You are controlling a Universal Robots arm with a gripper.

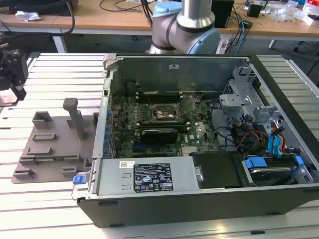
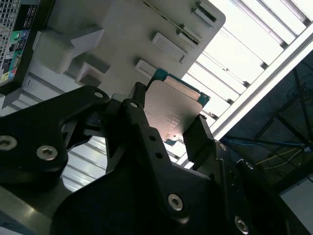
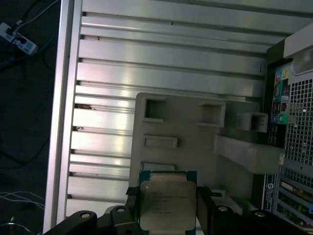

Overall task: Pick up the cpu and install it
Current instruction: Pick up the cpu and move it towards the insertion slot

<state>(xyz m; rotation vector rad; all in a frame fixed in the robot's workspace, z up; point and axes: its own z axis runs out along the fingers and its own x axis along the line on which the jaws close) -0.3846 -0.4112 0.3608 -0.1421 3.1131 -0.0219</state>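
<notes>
jaws pinching cpu [image 3: 167,204] by opposite edges | clear of fixture plate [image 3: 186,129] | plate at 9 o'clock from computer case [image 1: 199,206], exterior view

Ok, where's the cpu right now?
The cpu is gripped in the claw, seen in both wrist views, with the grey fixture plate behind it and the computer case beside that plate.
</notes>
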